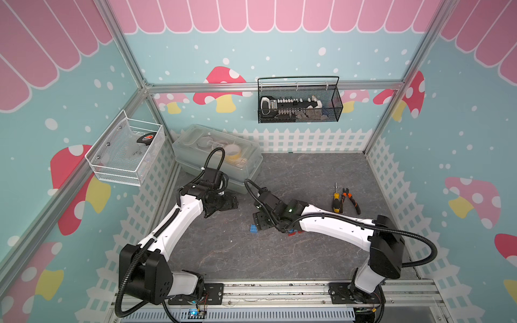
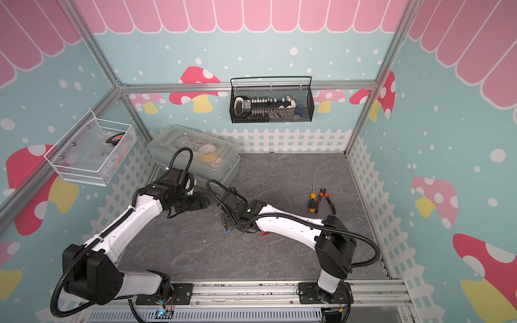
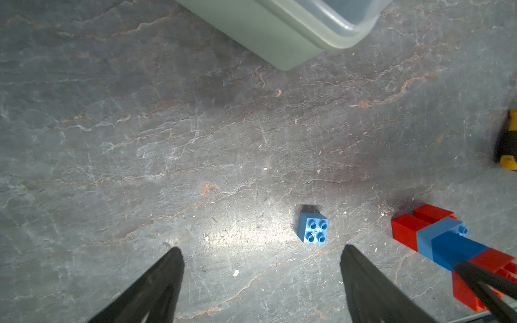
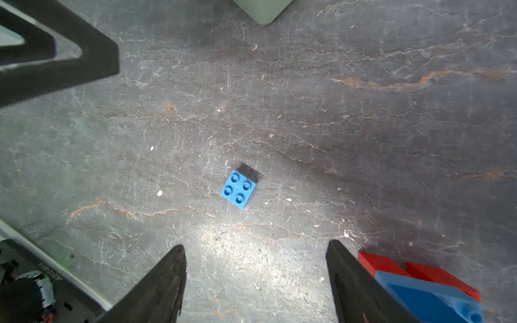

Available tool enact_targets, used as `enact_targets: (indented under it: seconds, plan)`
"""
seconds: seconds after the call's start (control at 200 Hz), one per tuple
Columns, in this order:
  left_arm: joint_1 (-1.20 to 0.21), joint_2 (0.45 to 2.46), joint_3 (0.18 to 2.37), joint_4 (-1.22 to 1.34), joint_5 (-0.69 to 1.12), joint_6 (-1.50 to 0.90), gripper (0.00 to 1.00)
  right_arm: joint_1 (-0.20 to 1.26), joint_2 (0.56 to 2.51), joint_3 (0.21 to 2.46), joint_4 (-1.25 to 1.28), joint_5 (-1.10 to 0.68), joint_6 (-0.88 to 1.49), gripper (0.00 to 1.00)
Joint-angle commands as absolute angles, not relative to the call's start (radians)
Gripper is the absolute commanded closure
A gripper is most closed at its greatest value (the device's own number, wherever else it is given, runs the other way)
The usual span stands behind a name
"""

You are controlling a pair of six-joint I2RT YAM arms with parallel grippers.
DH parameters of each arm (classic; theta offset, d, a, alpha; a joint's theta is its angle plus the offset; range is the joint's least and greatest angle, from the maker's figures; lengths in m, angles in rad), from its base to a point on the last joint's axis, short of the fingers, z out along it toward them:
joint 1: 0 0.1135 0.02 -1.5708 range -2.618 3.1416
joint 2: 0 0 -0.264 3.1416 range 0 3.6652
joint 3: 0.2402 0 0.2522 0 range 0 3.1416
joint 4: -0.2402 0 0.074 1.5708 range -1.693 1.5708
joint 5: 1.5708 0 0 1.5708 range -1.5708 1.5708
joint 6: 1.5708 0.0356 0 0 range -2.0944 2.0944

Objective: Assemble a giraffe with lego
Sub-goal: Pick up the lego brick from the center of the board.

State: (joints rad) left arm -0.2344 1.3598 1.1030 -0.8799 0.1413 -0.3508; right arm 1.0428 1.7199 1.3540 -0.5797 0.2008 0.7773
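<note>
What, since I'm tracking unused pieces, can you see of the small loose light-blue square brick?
The small light-blue square plastic brick is glossy, with four round studs in a two-by-two grid facing up. It lies flat on the grey stone-patterned tabletop, casting a short dark shadow. Only the tabletop touches it; the joined red and blue brick figure lies apart from it.

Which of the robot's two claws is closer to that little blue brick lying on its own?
Right. The right gripper hangs just beside the blue brick, open jaws toward it; the left gripper, also open, sits farther back toward the plastic box.
</note>
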Motion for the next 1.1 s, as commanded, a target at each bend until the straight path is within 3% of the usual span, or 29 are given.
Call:
enact_targets:
  seconds: [0.0, 0.08, 1.091]
  plan:
    - [-0.218, 1.347, 1.050, -0.859, 0.201, -0.305, 0.06, 1.054, 1.767, 1.381, -0.591, 0.244, 0.849, 0.22]
    - [-0.214, 1.340, 1.016, -0.831, 0.215, -0.298, 0.01, 1.056, 1.800, 1.382, -0.564, 0.253, 0.884, 0.22]
    - [-0.211, 1.282, 0.980, -0.811, 0.190, -0.319, 0.01, 1.077, 2.074, 1.484, -0.471, 0.237, 1.004, 0.39]
